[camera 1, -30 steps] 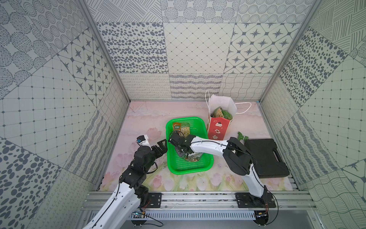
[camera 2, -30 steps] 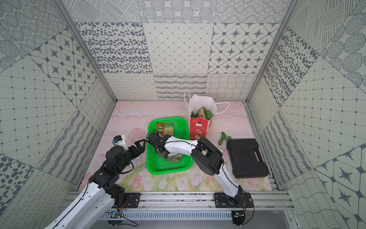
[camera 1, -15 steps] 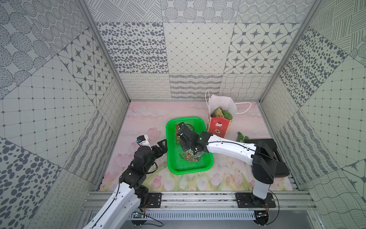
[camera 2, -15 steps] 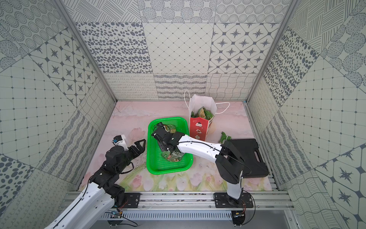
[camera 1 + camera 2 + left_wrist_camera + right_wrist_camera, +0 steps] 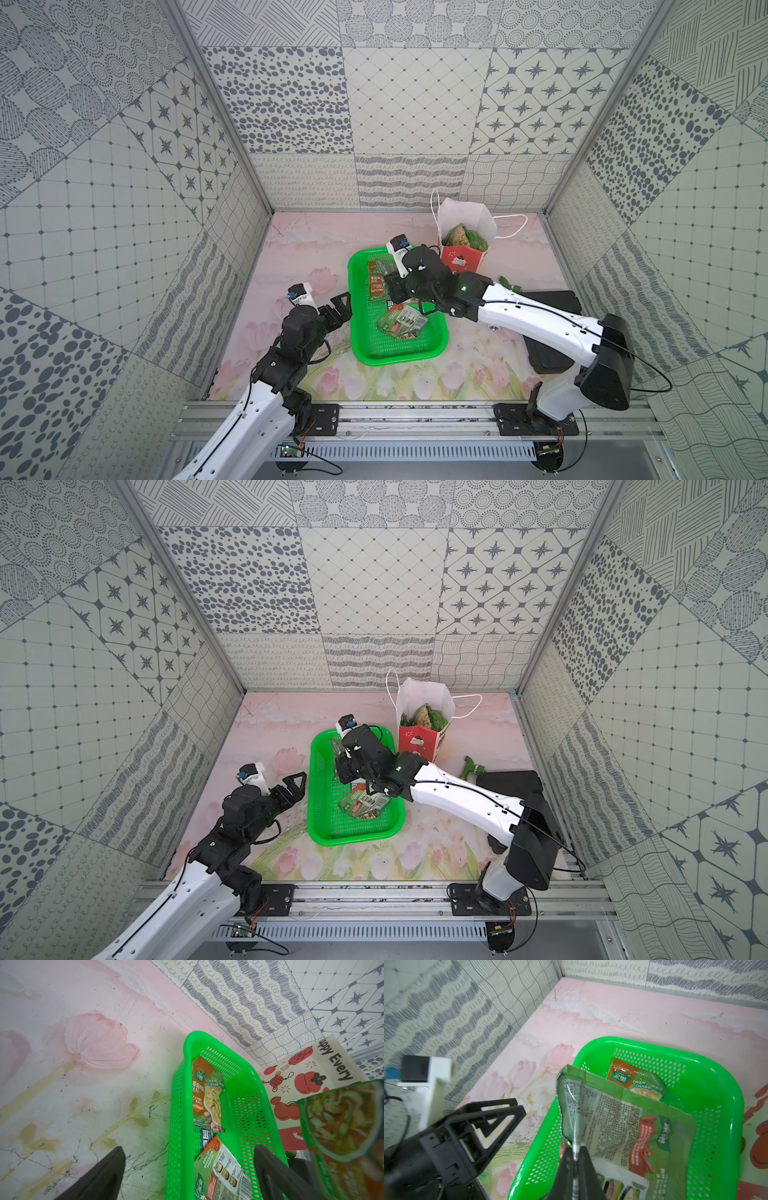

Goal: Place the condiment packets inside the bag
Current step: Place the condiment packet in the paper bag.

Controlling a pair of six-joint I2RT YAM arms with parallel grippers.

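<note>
Over the green basket [image 5: 395, 347], we are pinching one condiment packet [image 5: 623, 1122] by its edge in our closed right gripper [image 5: 576, 1147]; the bag [image 5: 465, 216] is standing just beyond, back and rightward, while our left gripper [image 5: 341, 306] is gaping empty.

- The left gripper [image 5: 189, 1148] held its dark fingers [image 5: 108, 1169] wide apart, one over the floral mat [image 5: 83, 1084], the other over the green basket [image 5: 176, 1105].
- An orange-green packet [image 5: 205, 1095] and a printed packet [image 5: 220, 1169] lay inside the basket.
- The bag [image 5: 301, 1076] stood beside the basket.
- A blurred packet [image 5: 340, 1118] hung near the lens.
</note>
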